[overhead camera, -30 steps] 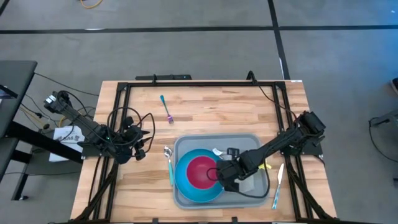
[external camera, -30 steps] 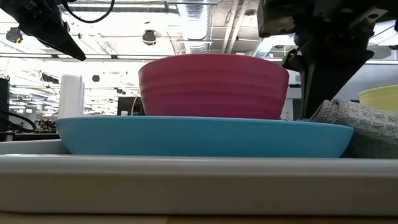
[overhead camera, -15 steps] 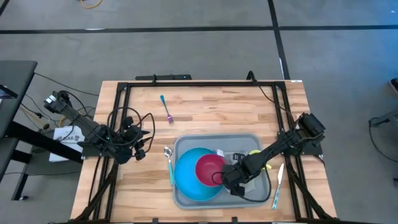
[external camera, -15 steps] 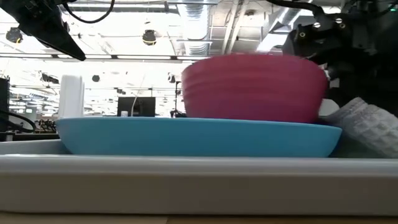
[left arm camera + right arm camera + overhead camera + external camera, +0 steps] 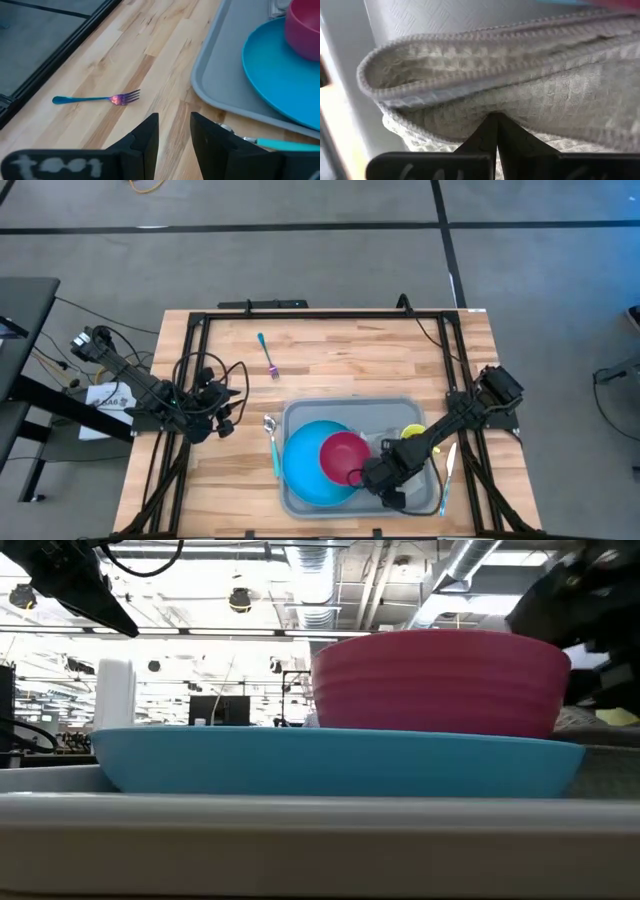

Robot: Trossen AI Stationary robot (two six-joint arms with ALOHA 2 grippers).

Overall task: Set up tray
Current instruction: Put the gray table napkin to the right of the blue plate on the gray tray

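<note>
At the near edge of the wooden table [image 5: 330, 370], the large flat grey plastic tray [image 5: 302, 502] with rounded corners and a low rim lies right of centre, its long side along the table's front. On its left half rests a round blue plate [image 5: 303, 470], and a deep pink ribbed bowl [image 5: 345, 455] stands on the right part of that plate, close to its rim. From table height the bowl [image 5: 440, 680] rises above the blue plate [image 5: 330, 762], with the tray's pale rim [image 5: 300, 840] running across the front.

Just right of the bowl, the right gripper [image 5: 383, 475] is low over the tray's right half, its dark arm reaching in from the table's right edge. Its wrist camera shows the two fingers pinched together on a fold of a grey waffle-weave cloth napkin [image 5: 520, 95] that lies on the tray floor. A small yellow object [image 5: 412, 434] sits on the tray just behind the arm; what it is cannot be told.

Beside the tray's left rim, on the wood, lie a spoon with a teal handle [image 5: 274, 452] and, off the right rim, a knife with a pale blue handle [image 5: 447, 472].

Farther back, a small fork with a teal handle and purple tines [image 5: 267, 355] lies alone on the boards, well apart from the tray; the left wrist view shows it too [image 5: 97, 99].

Over the table's left part, the left gripper [image 5: 222, 423] waits, its fingers [image 5: 145, 140] parted by a narrow gap with nothing between them.
</note>
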